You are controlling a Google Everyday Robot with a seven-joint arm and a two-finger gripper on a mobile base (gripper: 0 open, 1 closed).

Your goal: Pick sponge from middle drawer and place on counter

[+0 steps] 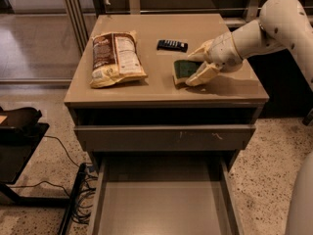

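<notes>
Most of the job looks done: the sponge (182,68) rests on the bench (161,89) near the remote (172,45), out of the middle drawer (161,199). Your pincer (190,71) has released it; you need only withdraw.
</notes>
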